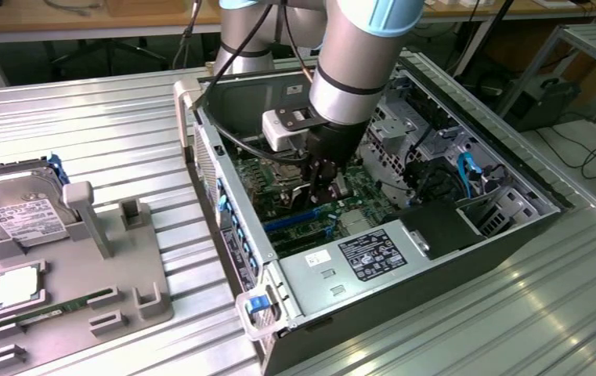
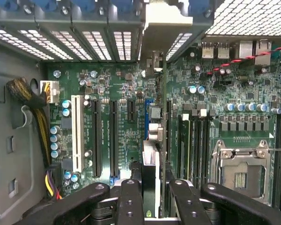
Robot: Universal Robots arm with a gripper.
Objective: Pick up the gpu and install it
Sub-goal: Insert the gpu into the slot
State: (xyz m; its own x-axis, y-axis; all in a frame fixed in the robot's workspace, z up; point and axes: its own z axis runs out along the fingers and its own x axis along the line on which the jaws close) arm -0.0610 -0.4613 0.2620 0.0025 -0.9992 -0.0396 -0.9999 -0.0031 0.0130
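Ribbed metal tabletop [image 1: 99, 133], open computer case [image 1: 237, 258] (desks behind), tool [image 2: 155, 194] gripping gpu [image 2: 152, 159] edge-on.

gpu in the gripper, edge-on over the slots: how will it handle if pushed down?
The gpu looks like a thin rigid board, so probably stiff but apt to tilt sideways. The gripper pinches only its upper edge. Exposed components suggest it is fragile.
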